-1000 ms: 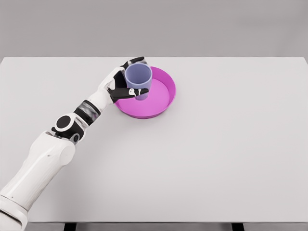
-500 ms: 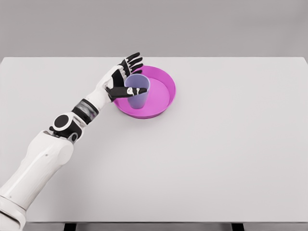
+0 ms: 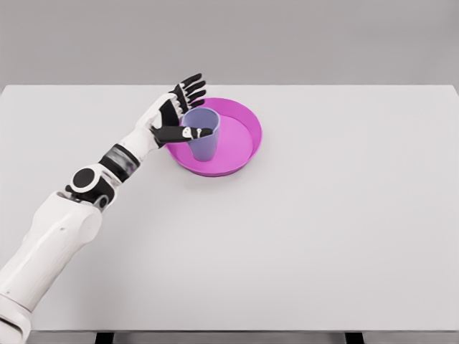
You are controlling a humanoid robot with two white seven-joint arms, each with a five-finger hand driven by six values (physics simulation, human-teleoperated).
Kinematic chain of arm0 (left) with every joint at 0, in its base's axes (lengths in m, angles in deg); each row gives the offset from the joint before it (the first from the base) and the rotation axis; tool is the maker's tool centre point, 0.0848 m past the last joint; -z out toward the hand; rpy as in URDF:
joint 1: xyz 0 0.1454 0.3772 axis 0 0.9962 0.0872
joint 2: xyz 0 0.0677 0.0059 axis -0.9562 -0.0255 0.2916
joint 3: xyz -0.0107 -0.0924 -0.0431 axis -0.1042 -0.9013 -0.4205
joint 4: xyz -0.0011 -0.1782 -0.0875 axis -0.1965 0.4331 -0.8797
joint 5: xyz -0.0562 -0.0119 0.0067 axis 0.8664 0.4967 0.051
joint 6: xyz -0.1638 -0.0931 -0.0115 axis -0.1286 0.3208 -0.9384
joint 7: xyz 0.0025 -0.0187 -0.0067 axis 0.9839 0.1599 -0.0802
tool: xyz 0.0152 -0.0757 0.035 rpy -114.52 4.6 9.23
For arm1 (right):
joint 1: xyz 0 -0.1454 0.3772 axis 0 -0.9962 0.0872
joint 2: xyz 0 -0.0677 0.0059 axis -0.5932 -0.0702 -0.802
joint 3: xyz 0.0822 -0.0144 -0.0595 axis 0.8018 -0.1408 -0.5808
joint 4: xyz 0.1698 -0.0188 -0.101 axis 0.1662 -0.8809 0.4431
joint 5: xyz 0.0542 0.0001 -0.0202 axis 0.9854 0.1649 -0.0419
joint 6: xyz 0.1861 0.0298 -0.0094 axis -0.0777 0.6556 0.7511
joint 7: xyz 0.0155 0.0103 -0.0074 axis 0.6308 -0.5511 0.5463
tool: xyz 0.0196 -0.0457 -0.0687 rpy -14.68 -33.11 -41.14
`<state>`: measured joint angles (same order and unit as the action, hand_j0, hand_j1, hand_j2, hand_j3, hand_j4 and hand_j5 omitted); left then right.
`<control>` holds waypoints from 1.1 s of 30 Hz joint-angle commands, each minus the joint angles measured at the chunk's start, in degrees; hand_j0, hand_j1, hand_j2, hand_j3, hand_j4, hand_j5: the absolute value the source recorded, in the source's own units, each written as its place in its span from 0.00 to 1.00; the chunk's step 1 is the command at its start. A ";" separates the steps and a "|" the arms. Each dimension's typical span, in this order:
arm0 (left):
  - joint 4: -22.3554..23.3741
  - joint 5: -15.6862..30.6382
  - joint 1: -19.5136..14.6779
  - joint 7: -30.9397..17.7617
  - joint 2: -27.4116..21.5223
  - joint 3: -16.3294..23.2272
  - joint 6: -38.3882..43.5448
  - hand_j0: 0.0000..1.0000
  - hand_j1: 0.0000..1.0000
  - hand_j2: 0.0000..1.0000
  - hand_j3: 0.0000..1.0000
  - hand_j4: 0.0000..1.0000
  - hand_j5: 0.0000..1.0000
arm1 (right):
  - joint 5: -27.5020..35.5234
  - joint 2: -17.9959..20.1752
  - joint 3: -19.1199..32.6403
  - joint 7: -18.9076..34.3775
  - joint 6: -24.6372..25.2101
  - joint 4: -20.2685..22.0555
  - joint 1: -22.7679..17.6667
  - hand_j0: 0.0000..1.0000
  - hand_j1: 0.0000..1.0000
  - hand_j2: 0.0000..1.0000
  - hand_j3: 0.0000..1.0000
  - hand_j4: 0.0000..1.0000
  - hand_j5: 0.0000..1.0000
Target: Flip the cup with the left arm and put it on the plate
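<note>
On magenta plate [image 3: 244,140], far left-centre of tabletop [image 3: 323,229]: lavender cup [image 3: 203,135] stands upright, mouth up. Left hand [image 3: 174,117], clamped on cup a second ago, now fingers spread, drawn back beside it. Release done; placement looks complete.

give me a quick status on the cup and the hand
Left hand open, fingers spread beside the cup. Cup upright, mouth up, standing on the pink plate. Right arm out of view. Nothing in the way.

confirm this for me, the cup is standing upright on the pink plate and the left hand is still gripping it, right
Not quite. The head view shows the left hand with fingers spread, no longer gripping. The cup does stand upright on the pink plate.
</note>
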<state>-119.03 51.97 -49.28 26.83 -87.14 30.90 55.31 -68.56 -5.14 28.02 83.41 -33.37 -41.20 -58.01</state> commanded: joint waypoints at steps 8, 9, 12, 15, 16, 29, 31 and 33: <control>-1.73 0.22 -0.35 0.00 -1.61 -0.14 -0.85 1.00 1.00 1.00 1.00 1.00 1.00 | -0.01 0.00 -0.01 0.01 0.04 -0.01 0.09 1.00 1.00 1.00 1.00 1.00 1.00; -1.73 0.22 -0.35 0.00 -1.70 -0.14 -0.85 1.00 1.00 1.00 1.00 1.00 1.00 | -0.01 0.00 -0.01 0.01 -0.05 -0.01 0.00 1.00 1.00 1.00 1.00 1.00 1.00; -1.99 0.22 -0.35 0.00 -2.23 -0.14 -0.85 1.00 1.00 1.00 1.00 1.00 1.00 | -0.01 0.00 -0.01 0.01 0.04 -0.01 0.09 1.00 1.00 1.00 1.00 1.00 1.00; -3.22 0.22 -0.35 0.00 -2.85 -1.02 -0.85 1.00 1.00 1.00 1.00 1.00 1.00 | -0.01 0.00 -0.01 0.01 -0.05 -0.01 0.00 1.00 1.00 1.00 1.00 1.00 1.00; -3.66 0.22 -0.26 0.00 -3.02 -1.63 -0.85 1.00 1.00 1.00 1.00 1.00 1.00 | -0.01 0.00 -0.01 0.01 0.04 -0.01 0.00 1.00 1.00 1.00 1.00 1.00 1.00; -20.27 -8.83 3.77 0.00 -24.90 -8.58 -1.29 1.00 1.00 1.00 1.00 1.00 1.00 | -0.01 0.00 -0.01 0.01 -0.05 -0.01 0.09 1.00 1.00 1.00 1.00 1.00 1.00; -22.91 -8.74 6.77 0.00 -27.01 -10.07 -1.20 1.00 1.00 1.00 1.00 1.00 1.00 | -0.01 0.00 -0.01 0.01 0.04 -0.01 0.00 1.00 1.00 1.00 1.00 1.00 1.00; -24.49 -8.83 8.52 0.00 -29.73 -10.25 -1.29 1.00 1.00 1.00 1.00 1.00 1.00 | -0.01 0.00 -0.01 0.01 0.04 -0.01 0.00 1.00 1.00 1.00 1.00 1.00 1.00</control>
<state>-141.26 43.07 -39.70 26.82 -114.09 21.52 54.05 -68.55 -5.14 28.01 83.41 -33.36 -41.20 -58.01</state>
